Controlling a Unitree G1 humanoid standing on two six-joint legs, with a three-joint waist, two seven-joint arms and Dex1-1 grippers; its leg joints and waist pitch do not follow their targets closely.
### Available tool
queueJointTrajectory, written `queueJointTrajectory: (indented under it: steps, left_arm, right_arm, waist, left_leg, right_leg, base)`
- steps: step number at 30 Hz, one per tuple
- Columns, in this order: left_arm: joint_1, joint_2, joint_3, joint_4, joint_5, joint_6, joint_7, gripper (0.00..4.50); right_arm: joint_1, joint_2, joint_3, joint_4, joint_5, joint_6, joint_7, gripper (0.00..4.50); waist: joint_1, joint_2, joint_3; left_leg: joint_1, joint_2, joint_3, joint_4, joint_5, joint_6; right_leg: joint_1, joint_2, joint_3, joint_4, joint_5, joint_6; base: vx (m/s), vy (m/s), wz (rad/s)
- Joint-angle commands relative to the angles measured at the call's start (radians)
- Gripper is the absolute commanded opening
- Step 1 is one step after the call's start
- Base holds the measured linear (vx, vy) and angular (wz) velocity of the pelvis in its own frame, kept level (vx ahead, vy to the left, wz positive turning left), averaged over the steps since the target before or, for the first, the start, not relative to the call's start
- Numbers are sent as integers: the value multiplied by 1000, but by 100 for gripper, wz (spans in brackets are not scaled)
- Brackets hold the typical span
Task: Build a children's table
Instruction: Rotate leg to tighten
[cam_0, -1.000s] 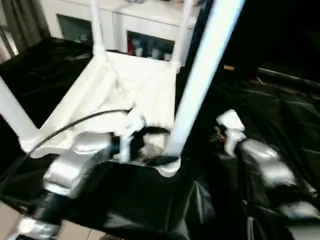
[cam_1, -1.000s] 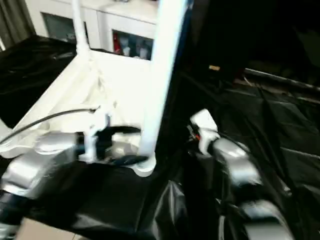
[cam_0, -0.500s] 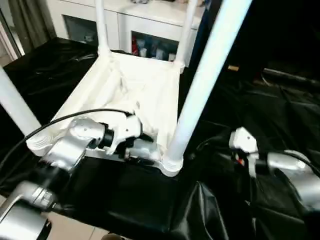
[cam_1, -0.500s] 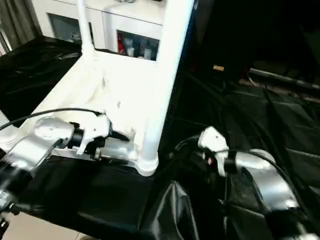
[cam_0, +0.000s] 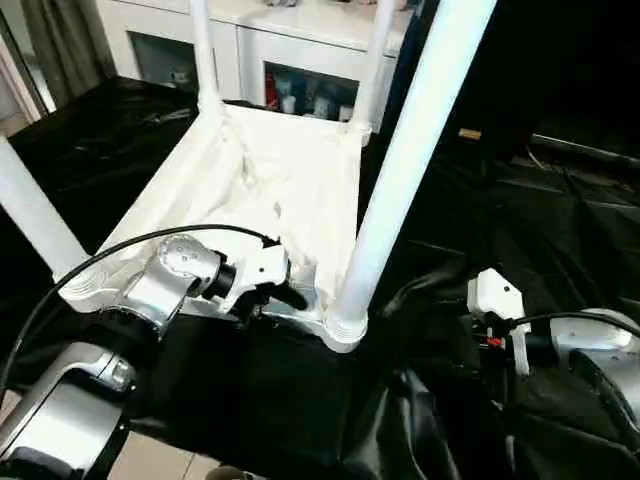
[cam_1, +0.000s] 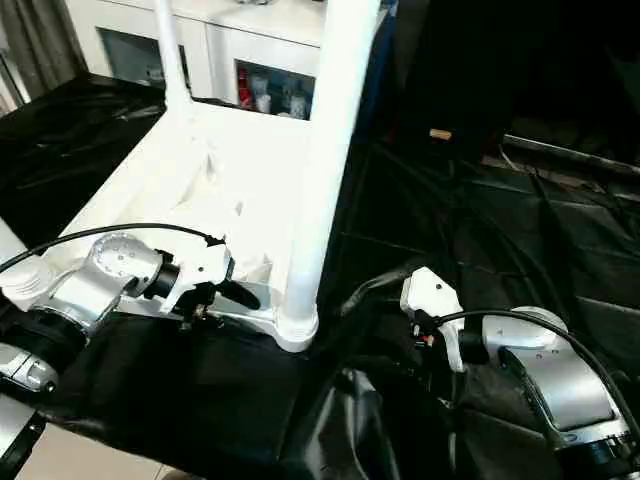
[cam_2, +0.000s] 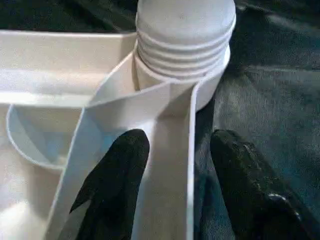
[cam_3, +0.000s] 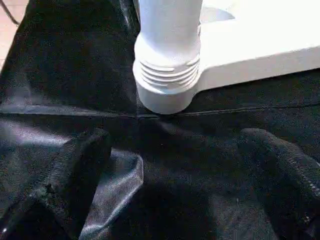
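The children's table lies upside down on black cloth, its ribbed white underside (cam_0: 270, 180) facing up. Its legs stand upright in the corner sockets; the near-right leg (cam_0: 405, 170) is the closest and thickest in view. My left gripper (cam_2: 175, 145) is at the top's near rim, just left of that leg's threaded socket (cam_2: 185, 40). It is open: one black finger (cam_2: 120, 170) lies inside the rim wall, the other outside over the cloth with a small gap. My right gripper (cam_3: 175, 140) stands open and empty low over the cloth, facing the same socket (cam_3: 167, 75) from the right.
Black cloth (cam_0: 520, 200) covers the whole work surface and bunches up at the front edge. A white cabinet with glass doors (cam_0: 290, 40) stands behind the table. Bare floor (cam_0: 150, 460) shows at the front left. A black cable (cam_0: 110, 255) arcs over my left forearm.
My left gripper's fingers have narrowed around the table's near rim. My right arm has drawn back to the right, away from the near-right leg. The camera has also shifted.
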Motion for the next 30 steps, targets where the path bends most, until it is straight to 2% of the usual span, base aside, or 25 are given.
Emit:
queueJointTrajectory:
  steps: [1,2,3,6,8,11,14,15,22,24,25,29,30]
  left_arm:
    - [-15,-9,17,13,2,-18,-7,208]
    - [-15,-11,20,14,-1,-16,-9,201]
    - [-15,-12,24,14,-6,-12,-11,172]
    - [-19,-13,30,37,1,-21,-18,160]
    - [-17,-10,32,40,1,-25,-19,127]
    - [-10,-10,39,36,-6,-19,-30,116]
    - [-5,-10,45,38,-3,-19,-37,95]
    - [-5,-11,47,41,-1,-21,-38,75]
    - [0,10,38,62,32,-34,-39,33]
    - [1,12,37,61,36,-26,-38,15]
    - [5,9,46,54,32,-3,-30,6]
    - [18,4,53,34,32,36,-8,6]
    - [60,1,44,-21,41,92,21,6]
  right_arm:
    - [-5,-15,3,-14,-2,15,2,450]
    - [-7,-15,5,-14,-3,16,1,450]
    - [-8,-14,8,-14,-3,17,0,450]
    - [-12,-13,11,-18,1,25,1,450]
    - [-14,-13,11,-18,2,26,0,450]
    - [-17,-10,13,-10,-5,21,-5,450]
    - [-20,-7,18,-4,-10,19,-7,450]
    - [-21,-6,19,-3,-10,19,-7,450]
    - [-33,0,27,12,-16,10,-8,450]
    - [-34,1,27,13,-16,10,-9,450]
    - [-36,4,25,15,-15,8,-13,450]
    - [-38,18,19,23,-16,-1,-36,450]
    - [-53,57,2,65,-25,-15,-98,450]
  waist:
    - [6,6,-66]
    - [6,6,-66]
    - [9,6,-67]
    - [11,4,-67]
    - [11,3,-67]
    - [11,4,-67]
    - [11,0,-66]
    - [11,0,-66]
    - [12,1,-66]
    - [12,1,-65]
    - [11,-6,-65]
    - [8,-4,-64]
    - [6,-10,-65]
  left_leg:
    - [13,28,-5,-66,-217,13]
    - [13,28,-5,-66,-215,14]
    - [14,28,-5,-66,-208,15]
    - [12,27,-4,-65,-195,19]
    - [12,27,-4,-65,-198,19]
    - [12,27,-5,-66,-201,17]
    - [11,27,-4,-65,-198,17]
    - [11,27,-4,-65,-198,17]
    - [11,27,-5,-66,-198,17]
    - [11,27,-5,-66,-204,16]
    - [10,27,-5,-66,-200,16]
    - [10,28,-6,-68,-208,10]
    - [10,28,-6,-68,-205,8]
  right_leg:
    - [48,-78,42,-83,-215,-191]
    - [49,-77,42,-82,-208,-193]
    - [48,-77,42,-81,-194,-197]
    - [51,-78,42,-78,-172,-200]
    - [50,-79,42,-79,-183,-197]
    - [50,-79,42,-80,-194,-194]
    - [50,-80,42,-80,-204,-189]
    - [50,-80,42,-80,-204,-189]
    - [50,-80,42,-81,-213,-183]
    - [49,-81,42,-82,-226,-182]
    - [50,-81,42,-81,-236,-176]
    - [48,-83,41,-83,-268,-169]
    - [48,-82,41,-82,-263,-169]
  base:
    - [0,0,0]
    - [0,0,0]
    - [0,0,0]
    - [0,0,0]
    - [0,0,0]
    - [0,0,0]
    - [0,0,0]
    - [0,0,0]
    - [0,0,0]
    - [0,0,0]
    - [0,0,0]
    - [0,0,0]
    - [0,0,0]
